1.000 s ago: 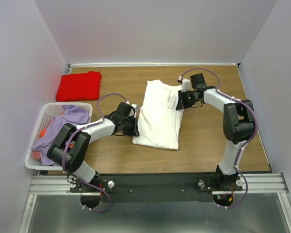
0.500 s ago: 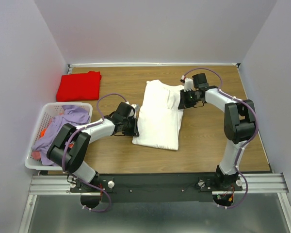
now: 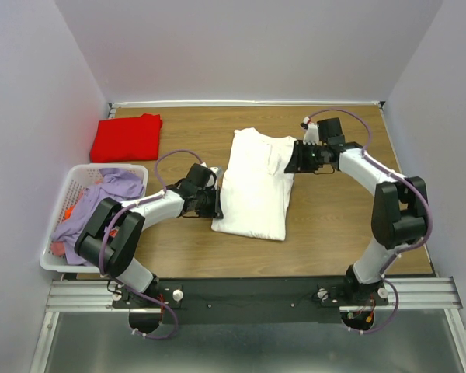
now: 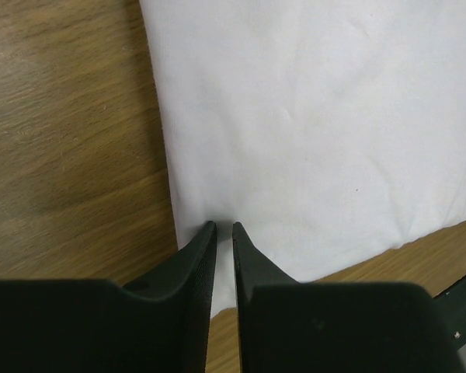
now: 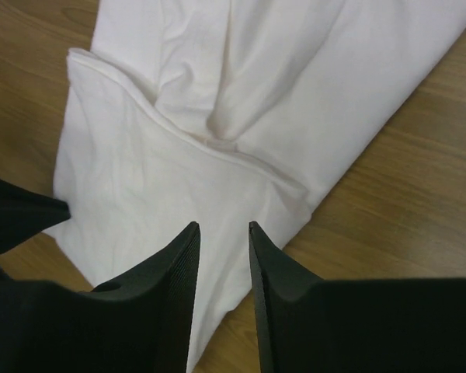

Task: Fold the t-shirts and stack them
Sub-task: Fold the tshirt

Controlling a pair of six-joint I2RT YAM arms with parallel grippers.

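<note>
Your left tool (image 4: 224, 225) has its fingers drawn to a thin slit, with the tips on the left edge of the white shirt (image 3: 252, 186) close to its near-left corner. You cannot tell whether cloth is pinched there. Your right tool (image 5: 221, 225) stands partly open over the shirt's folded far-right corner, holding nothing. The white shirt lies mid-tabletop (image 3: 334, 210) as a long folded strip, its long axis running near to far, and the red shirt (image 3: 126, 137) lies folded in the far-left corner, well apart.
</note>
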